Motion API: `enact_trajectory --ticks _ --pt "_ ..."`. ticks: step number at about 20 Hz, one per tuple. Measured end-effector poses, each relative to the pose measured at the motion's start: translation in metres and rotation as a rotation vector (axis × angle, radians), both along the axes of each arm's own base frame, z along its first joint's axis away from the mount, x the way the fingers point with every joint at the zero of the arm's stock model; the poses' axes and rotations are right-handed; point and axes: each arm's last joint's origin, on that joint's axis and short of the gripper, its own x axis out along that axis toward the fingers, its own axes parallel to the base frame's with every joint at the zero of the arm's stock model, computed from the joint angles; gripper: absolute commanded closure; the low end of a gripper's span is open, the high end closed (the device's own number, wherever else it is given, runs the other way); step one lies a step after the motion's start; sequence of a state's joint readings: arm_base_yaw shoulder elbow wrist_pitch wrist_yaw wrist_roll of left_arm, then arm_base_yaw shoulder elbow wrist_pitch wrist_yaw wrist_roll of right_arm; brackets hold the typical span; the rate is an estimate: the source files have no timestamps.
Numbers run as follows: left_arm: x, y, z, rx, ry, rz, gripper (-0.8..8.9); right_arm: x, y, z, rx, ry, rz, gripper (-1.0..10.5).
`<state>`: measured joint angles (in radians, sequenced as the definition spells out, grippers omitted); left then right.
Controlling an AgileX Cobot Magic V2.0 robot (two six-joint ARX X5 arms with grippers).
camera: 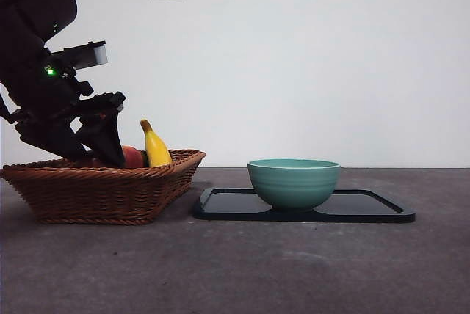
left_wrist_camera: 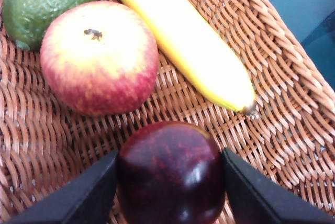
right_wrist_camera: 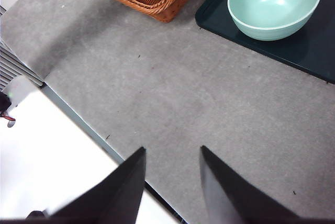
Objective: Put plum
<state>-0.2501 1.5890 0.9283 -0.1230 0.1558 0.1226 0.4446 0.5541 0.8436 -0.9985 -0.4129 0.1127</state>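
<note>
The plum (left_wrist_camera: 170, 174), dark maroon and glossy, lies on the floor of the wicker basket (left_wrist_camera: 293, 109). My left gripper (left_wrist_camera: 170, 152) is down in the basket, with one black jaw against each side of the plum. In the front view this gripper (camera: 110, 156) reaches into the basket (camera: 103, 189) from the upper left and hides the plum. My right gripper (right_wrist_camera: 172, 153) is open and empty, high above the bare grey table, well away from the basket (right_wrist_camera: 157, 1).
In the basket a red-yellow apple (left_wrist_camera: 99, 56), a banana (left_wrist_camera: 183, 35) and a green fruit (left_wrist_camera: 47, 1) lie just beyond the plum. A teal bowl (camera: 294, 182) stands on a black tray (camera: 367, 211) to the right of the basket.
</note>
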Motion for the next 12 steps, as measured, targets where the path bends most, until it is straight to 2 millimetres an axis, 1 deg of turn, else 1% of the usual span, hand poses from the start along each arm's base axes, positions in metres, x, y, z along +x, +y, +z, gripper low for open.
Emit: enact_trajectory --ticks 1,2,3,9,10,12 --pt "0.000 0.000 0.000 0.000 0.000 0.000 5.36 0.000 0.000 0.000 0.000 0.000 0.000 7.8" --pt "0.000 0.000 0.000 0.000 0.001 0.001 4.65 0.000 0.000 0.000 0.000 0.000 0.000 7.8" --pt "0.000 0.000 0.000 -0.001 0.001 0.001 4.14 0.000 0.000 0.000 0.000 0.000 0.000 7.8" --pt "0.000 0.000 0.000 -0.008 0.003 0.007 4.04 0.000 0.000 0.000 0.000 0.000 0.000 7.8" --pt "-0.001 0.000 0.003 -0.013 -0.002 0.011 4.04 0.000 0.000 0.000 0.000 0.000 0.000 7.8" --pt "-0.005 0.001 0.015 -0.026 -0.042 0.013 4.04 0.000 0.000 0.000 0.000 0.000 0.000 7.8"
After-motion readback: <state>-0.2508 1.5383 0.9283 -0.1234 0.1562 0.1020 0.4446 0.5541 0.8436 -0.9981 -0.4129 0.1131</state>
